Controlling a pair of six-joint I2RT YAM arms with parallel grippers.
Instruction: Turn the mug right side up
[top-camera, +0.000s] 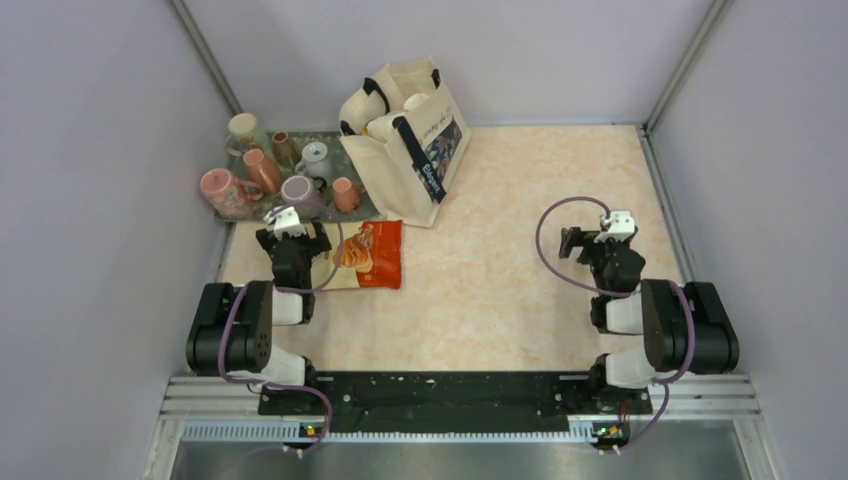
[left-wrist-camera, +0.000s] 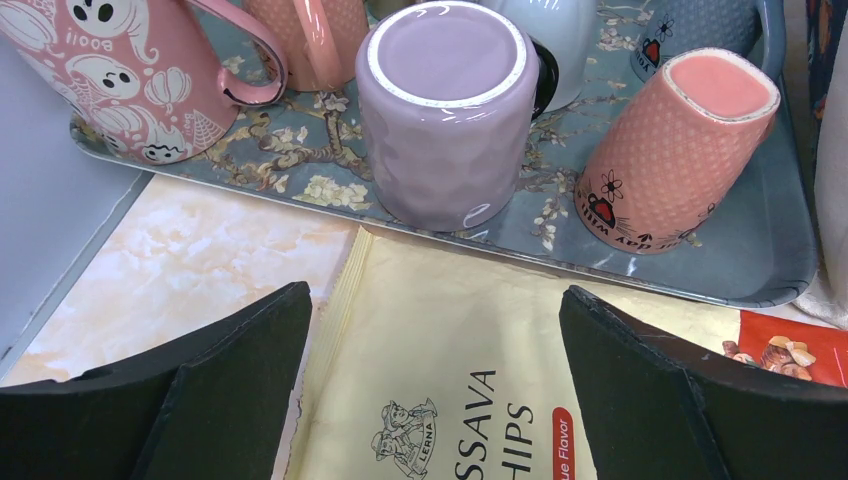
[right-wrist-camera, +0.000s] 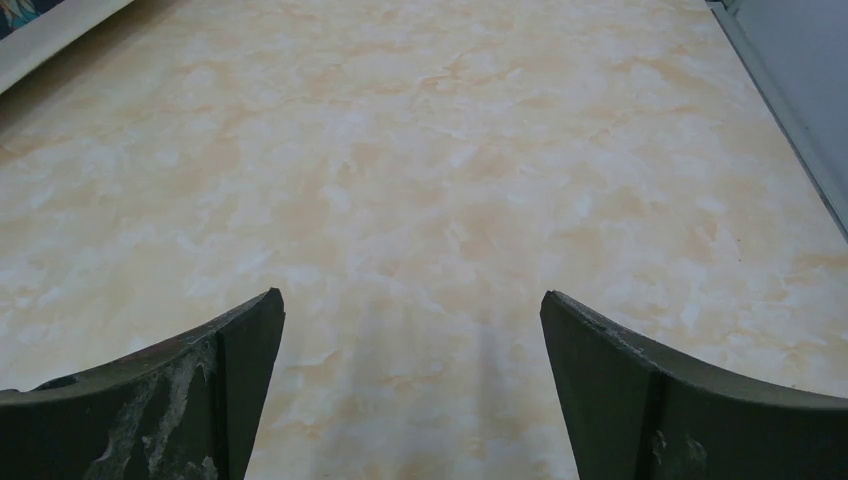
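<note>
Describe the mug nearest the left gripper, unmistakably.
Find the floral tray in the far-left corner. At its near edge, behind the chips packet, stands the lavender mug, base up. Its overturned neighbour is salmon pink; this one alone is purple.

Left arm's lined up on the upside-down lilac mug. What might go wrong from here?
The lilac mug stands close among neighbours on the tray; the open left gripper may knock the pink cup or the ghost mug going in.
The chip bag lies right under the approach; a low pass might drag it against the tray.
The mug's glossy sides may slip mid-flip.
</note>
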